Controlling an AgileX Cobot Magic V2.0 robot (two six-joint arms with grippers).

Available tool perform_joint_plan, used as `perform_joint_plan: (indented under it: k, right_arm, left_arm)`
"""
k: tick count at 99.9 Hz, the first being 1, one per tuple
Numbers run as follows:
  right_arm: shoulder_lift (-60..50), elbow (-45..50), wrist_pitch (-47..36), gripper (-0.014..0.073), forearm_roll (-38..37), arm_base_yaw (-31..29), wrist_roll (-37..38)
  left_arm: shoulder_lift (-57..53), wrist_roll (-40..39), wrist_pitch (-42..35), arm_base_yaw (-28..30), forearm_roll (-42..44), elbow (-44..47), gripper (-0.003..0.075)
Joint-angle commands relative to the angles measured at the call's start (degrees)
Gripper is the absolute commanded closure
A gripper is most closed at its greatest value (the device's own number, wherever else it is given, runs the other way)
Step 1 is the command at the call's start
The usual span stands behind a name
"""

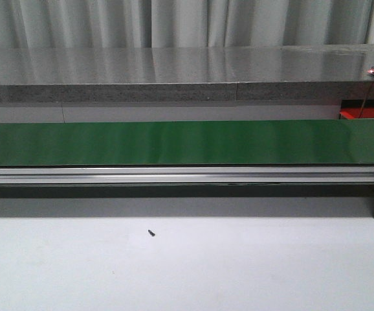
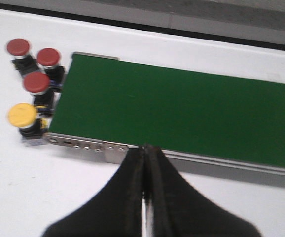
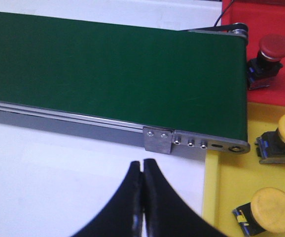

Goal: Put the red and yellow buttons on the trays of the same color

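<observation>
Currently: three red buttons (image 2: 36, 81) and one yellow button (image 2: 22, 114) beside the belt (image 2: 182, 108); one red on the red tray (image 3: 266, 15), two yellow on the yellow tray (image 3: 226, 192). Left gripper (image 2: 146, 163) and right gripper (image 3: 142, 173) both closed, empty.

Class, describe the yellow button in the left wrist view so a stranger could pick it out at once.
Find the green conveyor belt and follow it to the end where four push buttons cluster on the white table. The yellow button sits by the belt's metal corner bracket; the three beside it are all red-capped.
</observation>
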Motion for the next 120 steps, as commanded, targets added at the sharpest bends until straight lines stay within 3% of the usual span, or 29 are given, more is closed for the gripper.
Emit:
perform_joint_plan:
  k: [1,31,39,49,64,71,120]
  right_arm:
    - [-0.44,-1.50,-4.25,0.0654,-0.03,-0.03,-0.05]
    - [-0.44,-1.50,-4.38,0.0654,-0.03,-0.03,-0.37]
    - [-0.44,-1.50,-4.75,0.0654,-0.03,-0.03,-0.37]
    - [-0.44,-1.50,-5.02,0.0654,-0.03,-0.03,-0.37]
    - [-0.44,-1.50,-5.02,0.0654,-0.03,-0.03,-0.37]
    - [-0.44,-1.50,-5.02,0.0654,-0.03,-0.03,-0.37]
    - [-0.44,-1.50,-5.22,0.0654,-0.03,-0.03,-0.37]
  left_arm:
    - [2.71,-1.36,-1.76,4.38,0.11,-5.02,0.0740]
    - [19.14,-1.36,-0.45,11.97,0.28,-15.27,0.0737]
    - [24.02,-1.36,0.27,14.45,0.28,-18.10,0.0702]
    - [30.02,-0.68,0.73,16.29,0.07,-20.73,0.0568]
    - [37.27,-0.29,1.43,16.41,0.06,-23.71,0.0239]
    - [40.45,-0.29,1.71,16.41,-0.09,-25.00,0.0167]
    - [60.75,-0.94,8.93,16.41,-2.09,-38.04,0.0176]
